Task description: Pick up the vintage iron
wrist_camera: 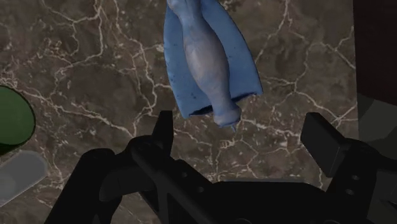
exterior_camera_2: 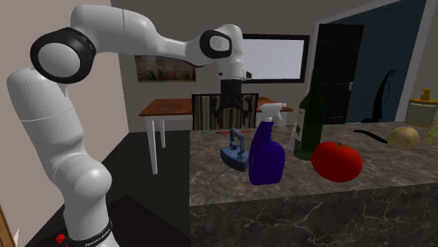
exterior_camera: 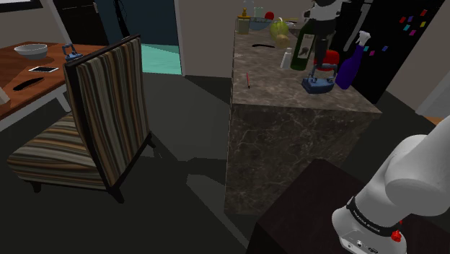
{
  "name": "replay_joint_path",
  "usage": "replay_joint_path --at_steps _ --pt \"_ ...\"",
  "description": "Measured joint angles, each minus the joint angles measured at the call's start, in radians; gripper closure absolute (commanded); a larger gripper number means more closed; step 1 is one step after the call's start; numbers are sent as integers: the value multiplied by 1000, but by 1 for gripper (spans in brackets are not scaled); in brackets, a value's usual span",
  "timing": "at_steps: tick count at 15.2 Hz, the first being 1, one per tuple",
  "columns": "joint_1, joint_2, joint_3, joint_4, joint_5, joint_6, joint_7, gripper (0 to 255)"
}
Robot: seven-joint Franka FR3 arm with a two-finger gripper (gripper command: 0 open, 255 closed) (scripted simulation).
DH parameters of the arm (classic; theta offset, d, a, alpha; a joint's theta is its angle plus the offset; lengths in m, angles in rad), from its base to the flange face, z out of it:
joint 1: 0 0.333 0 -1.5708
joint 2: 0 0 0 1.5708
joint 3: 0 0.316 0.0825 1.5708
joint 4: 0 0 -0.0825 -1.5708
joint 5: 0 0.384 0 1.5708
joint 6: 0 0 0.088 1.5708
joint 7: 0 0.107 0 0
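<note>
Gripper (exterior_camera_2: 231, 111) is open, fingers spread w/ nothing btwn them, hanging over the marble counter (exterior_camera_2: 337, 193). Blue iron (exterior_camera_2: 234, 156) sits flat on the counter at the gripper's 6 o'clock in the second exterior view, w/ a clear gap btwn them. A blue spray bottle (exterior_camera_2: 267, 151) stands just beside it at its 3 o'clock. In the wrist view the iron's handle runs approx 11-to-5 vs fingers at 9 and 3, so the closing line crosses the long axis, which is good. Body lies mostly ahead of the fingertips and nearer one finger, so it prob needs a short shift fwd, then straight down.
</note>
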Motion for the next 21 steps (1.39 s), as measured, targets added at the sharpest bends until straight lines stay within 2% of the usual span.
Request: replay_joint_path --at_steps 7,8,18,21 --pt "-4 15 -11 -77 1 91 -4 0" --pt "-5 14 -11 -82 0 95 -4 255" --pt "-5 13 -12 -87 -1 100 -4 255" --pt "-4 13 -10 -62 0 74 -6 255"
